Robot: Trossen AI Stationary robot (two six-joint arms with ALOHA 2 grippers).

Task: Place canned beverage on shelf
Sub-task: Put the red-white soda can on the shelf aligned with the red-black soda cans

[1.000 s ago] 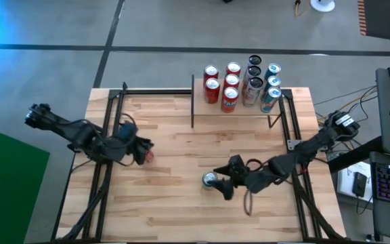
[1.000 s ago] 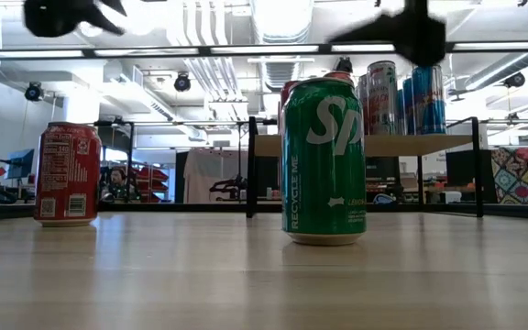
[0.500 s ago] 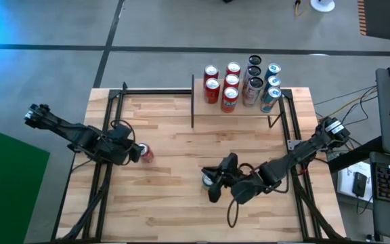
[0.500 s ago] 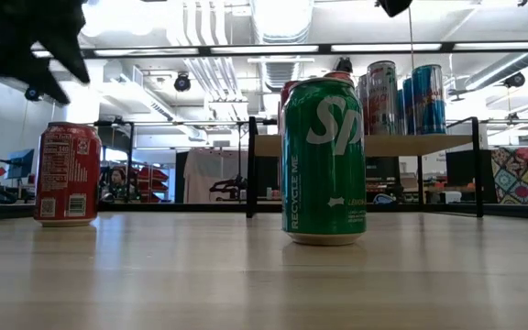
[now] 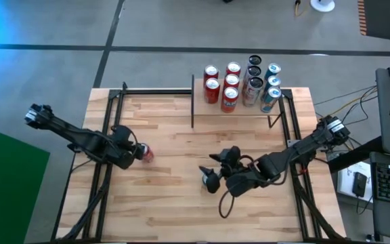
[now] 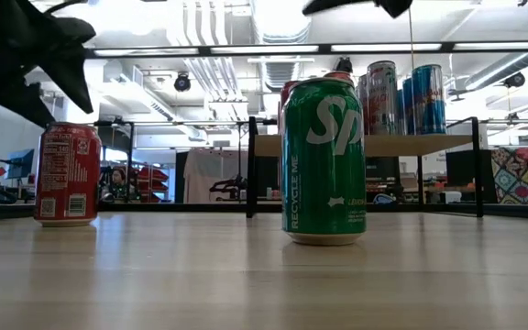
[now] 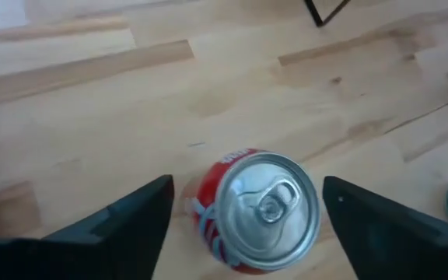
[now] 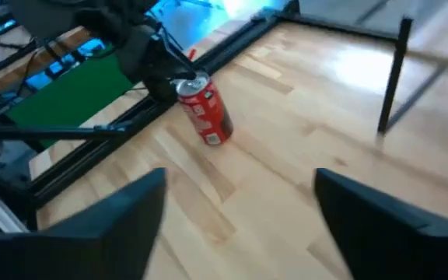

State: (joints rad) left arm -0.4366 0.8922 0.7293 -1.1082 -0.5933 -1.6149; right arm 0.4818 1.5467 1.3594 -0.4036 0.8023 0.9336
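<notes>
- Where the butcher-block table (image 5: 181,203) ends, grey floor surrounds it; ceiling lights and ducts show beyond.
- Shelf (image 5: 239,108), light plank on black uprights, carries eleven upright cans.
- Red can (image 7: 259,210) stands between the spread left gripper (image 7: 243,218) fingers, ungripped.
- Green can (image 6: 324,160) upright mid-table; right gripper (image 5: 212,177) open above it.

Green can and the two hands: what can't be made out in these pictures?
- Green can: in the high view the right hand covers it.
- Right hand, low view: cut off by the top edge.
- Red can: the wrist view shows mostly its lid, between the left hand's open fingers.
- Shelf cans' labels: too small.
</notes>
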